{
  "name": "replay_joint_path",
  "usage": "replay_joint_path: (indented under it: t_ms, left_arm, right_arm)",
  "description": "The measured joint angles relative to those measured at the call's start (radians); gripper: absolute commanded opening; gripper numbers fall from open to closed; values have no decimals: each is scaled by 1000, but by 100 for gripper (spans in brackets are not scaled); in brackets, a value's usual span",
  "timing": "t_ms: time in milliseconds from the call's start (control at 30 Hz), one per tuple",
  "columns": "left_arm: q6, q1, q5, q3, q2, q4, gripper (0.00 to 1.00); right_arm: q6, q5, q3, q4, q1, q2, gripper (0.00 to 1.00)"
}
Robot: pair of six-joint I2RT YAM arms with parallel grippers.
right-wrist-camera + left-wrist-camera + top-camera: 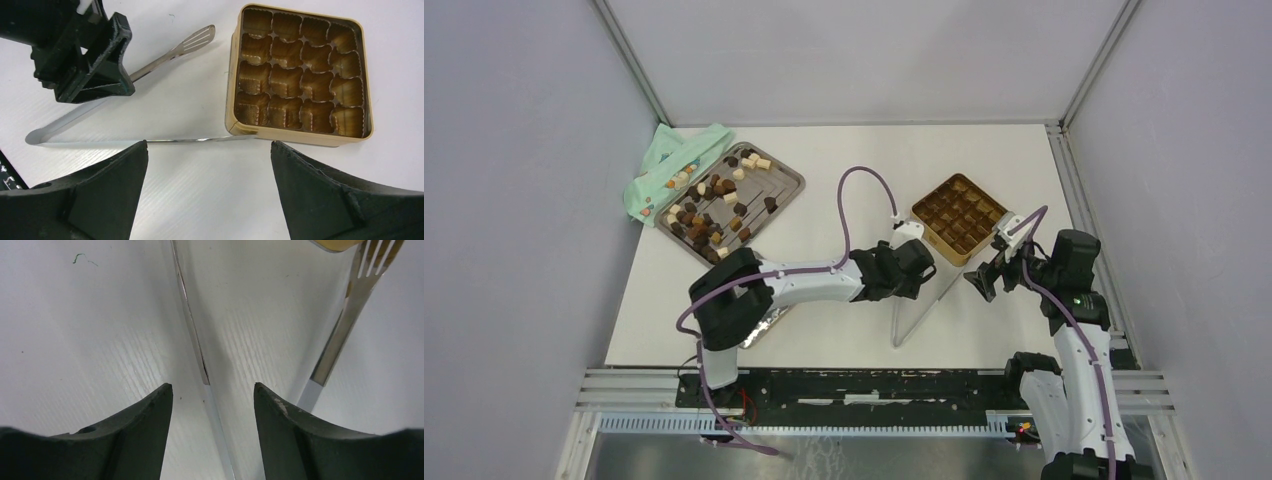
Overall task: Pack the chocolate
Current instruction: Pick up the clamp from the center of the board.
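The chocolate (pixel 716 205), several dark, light brown and cream pieces, lies on a metal tray (pixel 786 180) at the back left. The gold square tin (pixel 959 218) (pixel 300 75) stands right of centre, and its moulded cells look empty. Metal tongs (pixel 919 310) (pixel 150 65) lie spread on the table in front of the tin. My left gripper (pixel 914 265) (pixel 213 390) hangs low over them, jaws apart, with one tong arm (pixel 192 330) running between the fingers untouched. The slotted tong arm (pixel 345 325) lies to its right. My right gripper (pixel 989 275) (pixel 209 145) stands wide open near the tin's front corner, holding nothing.
A mint-green bag (pixel 669 165) lies against the tray's back left side. A second shiny tray (pixel 764 322) shows partly under my left arm. The left gripper's black body (pixel 85 55) sits close to the right gripper, across the tongs. Grey walls enclose the white table.
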Motion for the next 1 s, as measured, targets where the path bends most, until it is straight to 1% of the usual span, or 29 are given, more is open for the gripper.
replay_joint_path:
  t_ms: [133,267,333,467,600,800,867,933,1000]
  left_arm:
    - [1,3,-14,41,61,-36,52]
    - [2,13,-13,64,105,-59,36]
    - [2,16,-12,70,119,-68,28]
    - [5,21,-8,83,145,-77,19]
    - [12,25,-4,87,149,-85,3]
    - [25,26,6,91,149,-95,2]
    - [27,26,9,90,143,-99,2]
    - [30,26,11,71,111,-102,2]
    - [34,26,14,39,47,-106,2]
  right_arm:
    - [1,12,-9,1,0,0,98]
    - [4,13,-13,11,-1,0,98]
    - [8,13,-17,19,-1,-2,98]
    - [16,13,-28,25,-1,-10,98]
    - [25,12,-28,29,-1,-14,98]
    - [26,1,-26,21,-1,-13,98]
    - [21,-23,-5,-7,-1,-11,98]
    - [4,-60,34,-38,-1,-10,98]
    - [-18,-111,92,-63,-2,-13,98]
